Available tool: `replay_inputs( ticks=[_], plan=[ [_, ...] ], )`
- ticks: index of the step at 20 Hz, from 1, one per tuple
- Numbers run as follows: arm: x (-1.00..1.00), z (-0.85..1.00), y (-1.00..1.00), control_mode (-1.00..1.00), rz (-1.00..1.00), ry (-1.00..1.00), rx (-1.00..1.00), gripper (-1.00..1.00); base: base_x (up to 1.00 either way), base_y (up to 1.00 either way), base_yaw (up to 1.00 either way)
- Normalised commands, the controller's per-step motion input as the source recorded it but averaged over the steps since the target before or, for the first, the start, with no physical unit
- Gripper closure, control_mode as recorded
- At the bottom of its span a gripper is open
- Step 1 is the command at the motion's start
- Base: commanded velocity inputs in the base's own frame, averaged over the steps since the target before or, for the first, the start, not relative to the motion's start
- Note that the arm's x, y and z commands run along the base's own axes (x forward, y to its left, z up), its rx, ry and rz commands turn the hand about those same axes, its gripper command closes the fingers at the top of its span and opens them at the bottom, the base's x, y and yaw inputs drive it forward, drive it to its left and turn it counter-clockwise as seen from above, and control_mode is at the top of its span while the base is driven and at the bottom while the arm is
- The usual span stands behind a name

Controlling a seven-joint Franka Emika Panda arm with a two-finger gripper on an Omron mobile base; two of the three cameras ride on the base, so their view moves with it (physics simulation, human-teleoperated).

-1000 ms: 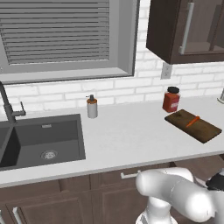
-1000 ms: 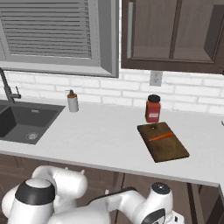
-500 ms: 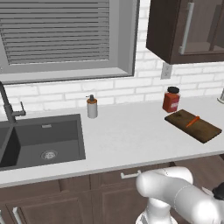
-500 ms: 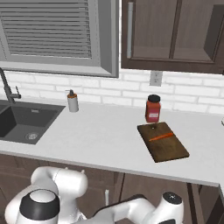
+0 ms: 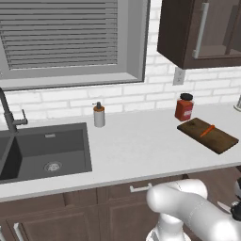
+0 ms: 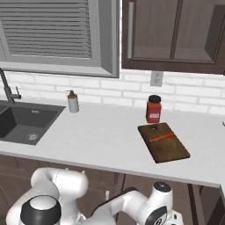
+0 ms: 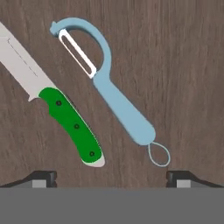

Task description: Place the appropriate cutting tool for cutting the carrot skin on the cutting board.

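Looking from the left base view, the cutting board (image 5: 207, 135) lies on the white counter (image 5: 136, 146) at the right, with the carrot (image 5: 207, 130) on it and a red jar (image 5: 184, 107) just behind it. A soap bottle (image 5: 99, 115) stands near the sink (image 5: 44, 150).

In the right base view, the carrot (image 6: 161, 137) lies across the middle of the cutting board (image 6: 163, 142).

In the hand view, the peeler (image 7: 109, 86) lies on a dark wooden surface (image 7: 183, 65), beside a knife (image 7: 52, 98) with a green handle, not touching it. The gripper (image 7: 111, 177) hangs above both with fingertips (image 7: 43, 177) set wide apart, holding nothing.
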Motion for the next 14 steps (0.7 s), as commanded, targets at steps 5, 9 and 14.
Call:
replay_inputs(
  ticks=[5, 9, 14],
  plan=[
    [0.14, -0.30, -0.14, -1.00, 0.29, -0.04, 0.07, -1.00, 0.00, 0.00, 0.00],
    [0.19, -0.10, 0.01, -1.00, 0.19, 0.01, 0.02, -1.00, 0.00, 0.00, 0.00],
    [0.09, -0.01, 0.04, -1.00, 0.10, 0.02, 0.00, -1.00, 0.00, 0.00, 0.00]
  ],
)
